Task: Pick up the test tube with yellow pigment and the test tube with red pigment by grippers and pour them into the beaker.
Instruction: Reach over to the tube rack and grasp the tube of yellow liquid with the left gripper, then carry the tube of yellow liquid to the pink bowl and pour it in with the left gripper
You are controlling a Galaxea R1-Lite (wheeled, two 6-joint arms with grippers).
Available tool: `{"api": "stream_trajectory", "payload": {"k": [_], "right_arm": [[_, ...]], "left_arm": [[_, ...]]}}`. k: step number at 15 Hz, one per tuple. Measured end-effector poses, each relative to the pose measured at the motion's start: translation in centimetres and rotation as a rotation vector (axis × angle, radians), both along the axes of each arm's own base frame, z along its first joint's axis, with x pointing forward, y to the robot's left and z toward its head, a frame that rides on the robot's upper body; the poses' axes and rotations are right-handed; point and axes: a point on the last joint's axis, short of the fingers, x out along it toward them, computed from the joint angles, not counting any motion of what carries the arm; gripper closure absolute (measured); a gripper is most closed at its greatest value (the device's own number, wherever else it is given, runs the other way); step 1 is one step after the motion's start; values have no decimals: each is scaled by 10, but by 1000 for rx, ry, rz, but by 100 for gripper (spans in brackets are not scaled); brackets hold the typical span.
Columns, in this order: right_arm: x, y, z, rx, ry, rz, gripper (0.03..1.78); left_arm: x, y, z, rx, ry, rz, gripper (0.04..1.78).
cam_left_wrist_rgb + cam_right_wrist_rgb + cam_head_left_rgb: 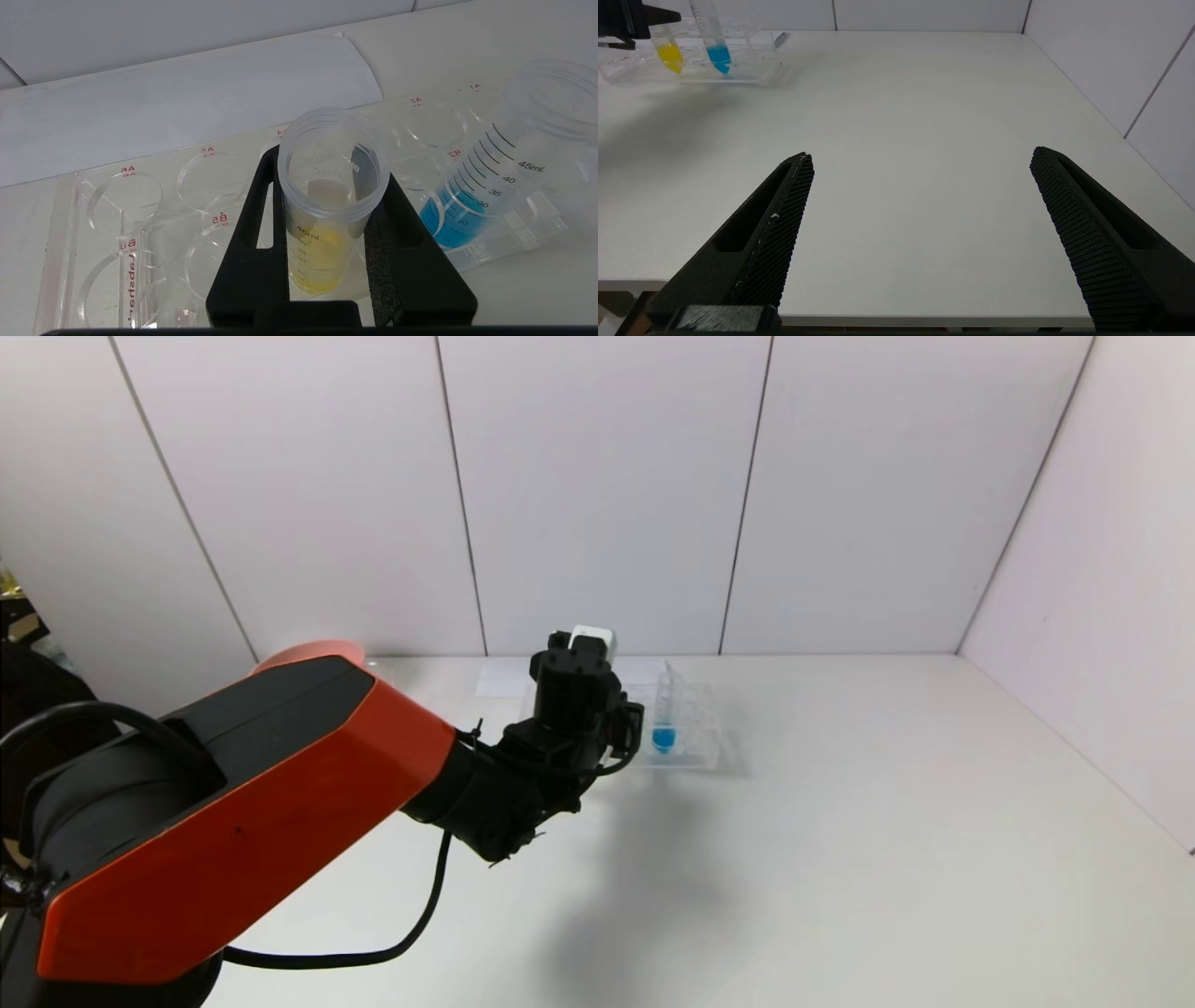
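Observation:
The test tube with yellow pigment (322,252) stands upright in a clear tube rack (140,196) at the back middle of the table. My left gripper (327,168) is shut on it, one black finger (243,252) on each side just below its rim. In the head view the left gripper (579,681) covers this tube. The right wrist view shows the yellow tube (670,55) still seated in the rack (752,74). My right gripper (920,154) is open and empty over the table's front edge. The test tube with red pigment and the beaker are out of view.
A like tube with blue liquid (664,733) leans in the rack (695,747) just right of the yellow one; it also shows in the left wrist view (467,210). A white sheet (187,102) lies behind the rack. A pink bowl (308,653) peeks from behind my left arm.

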Motion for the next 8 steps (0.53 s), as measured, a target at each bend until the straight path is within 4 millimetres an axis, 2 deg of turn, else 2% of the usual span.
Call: {"api": "stream_trajectory", "payload": {"k": [8], "right_arm": [[0,0,0,0,0,0,11]], "left_arm": [[-1,1,6,-13,-28,-1,135]]}}
